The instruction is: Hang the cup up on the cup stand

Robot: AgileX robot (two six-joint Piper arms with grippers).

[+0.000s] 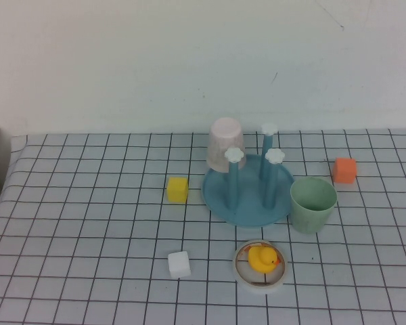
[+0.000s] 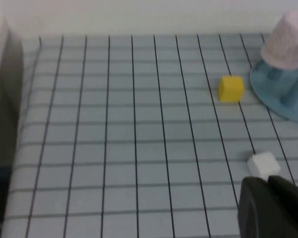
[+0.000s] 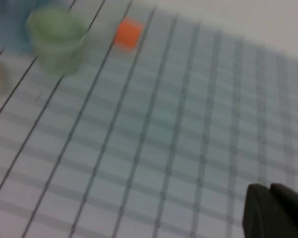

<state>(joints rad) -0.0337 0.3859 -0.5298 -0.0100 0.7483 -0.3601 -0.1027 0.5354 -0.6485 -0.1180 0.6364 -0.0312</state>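
Note:
The mint-green cup (image 1: 313,203) stands upright, mouth up, just right of the blue cup stand (image 1: 247,193); it also shows in the right wrist view (image 3: 56,39). The stand has upright blue pegs with white flower caps (image 1: 275,156). A pale pink cup (image 1: 224,143) sits upside down on the stand's far left peg. Neither arm shows in the high view. My left gripper (image 2: 268,179) is shut and empty, high over the cloth well to the left of a white cube (image 2: 262,164). My right gripper (image 3: 269,187) is shut and empty, well away from the cup.
A yellow cube (image 1: 177,189) lies left of the stand, a white cube (image 1: 179,264) nearer me, an orange cube (image 1: 344,170) at the right. A small ring with a yellow duck (image 1: 260,265) sits in front of the stand. The checked cloth's left edge (image 1: 7,169) meets a side wall.

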